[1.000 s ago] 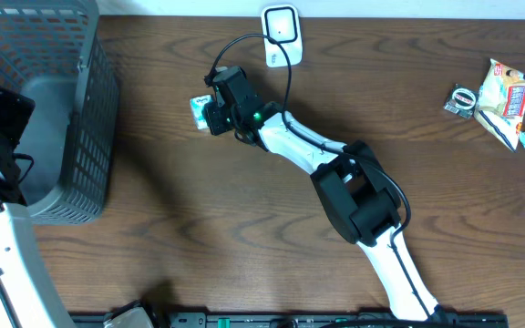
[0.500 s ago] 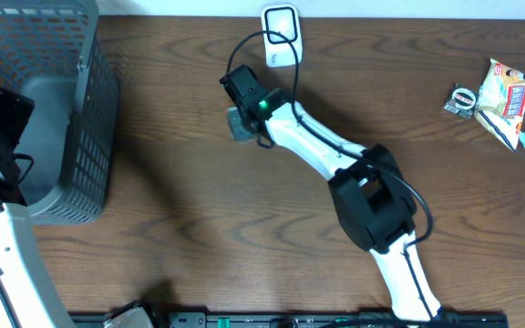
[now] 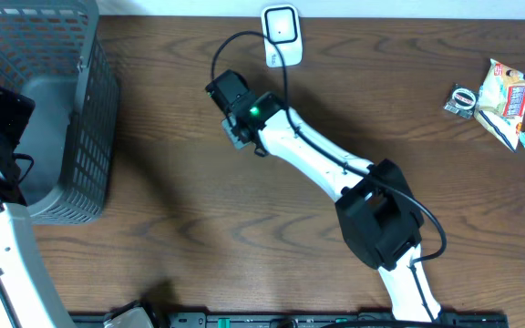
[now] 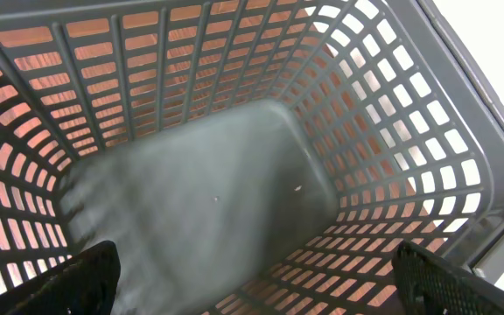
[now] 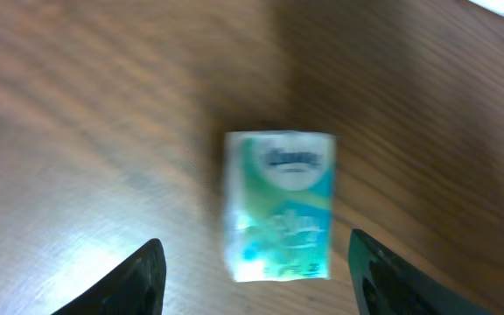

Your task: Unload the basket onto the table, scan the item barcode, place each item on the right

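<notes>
The tissue pack (image 5: 280, 206) is a small soft rectangular packet printed in white, teal and green with a dark logo oval near its upper end. The right wrist view is blurred, so its lettering cannot be read and no barcode can be made out. It lies flat on the brown wood-grain counter (image 3: 199, 237), just in front of the right gripper (image 5: 256, 262). This gripper stands open above it, its two dark fingers (image 5: 147, 276) spread to either side of the pack's near end and clear of it, so nothing is held. From overhead the right arm reaches across the counter to the upper middle, and its wrist covers most of the pack. Just beyond the wrist, at the far edge of the counter, sits the white scanner (image 3: 281, 27), with a black cable (image 3: 235, 41) looping past it. The left gripper (image 4: 274, 280) hangs over the grey plastic basket (image 3: 71, 109) at the left end of the counter, spread wide and empty, looking down at the basket's bare floor. Well apart at the right end of the counter lies a small heap of snack packets (image 3: 504, 96).
</notes>
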